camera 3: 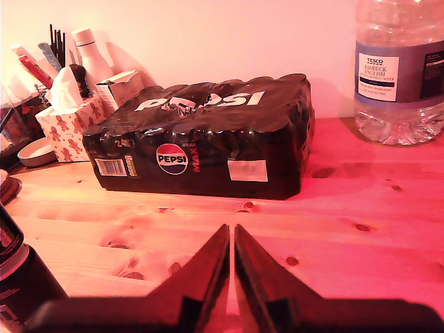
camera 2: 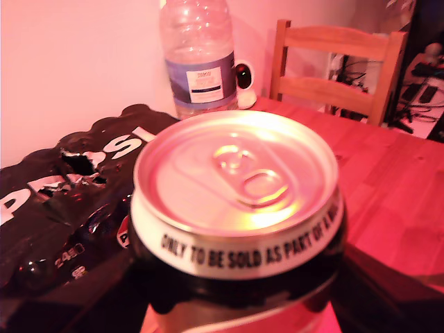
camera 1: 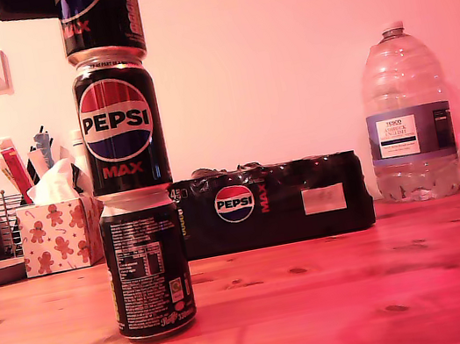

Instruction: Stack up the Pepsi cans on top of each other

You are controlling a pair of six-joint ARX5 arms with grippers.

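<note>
At the exterior view's upper left, my first gripper (camera 1: 100, 17) pinches the top can (camera 1: 101, 21) on two stacked cans; my second gripper's (camera 3: 231, 277) fingers are pressed together, idle over the tabletop (camera 3: 347, 243)

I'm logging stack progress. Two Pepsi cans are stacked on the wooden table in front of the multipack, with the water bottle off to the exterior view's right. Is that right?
Not quite: the exterior view shows three cans stacked, not two: the bottom can, the middle can and the top can. The rest holds: they stand on the wooden table, before the multipack, with the water bottle at the right.
</note>
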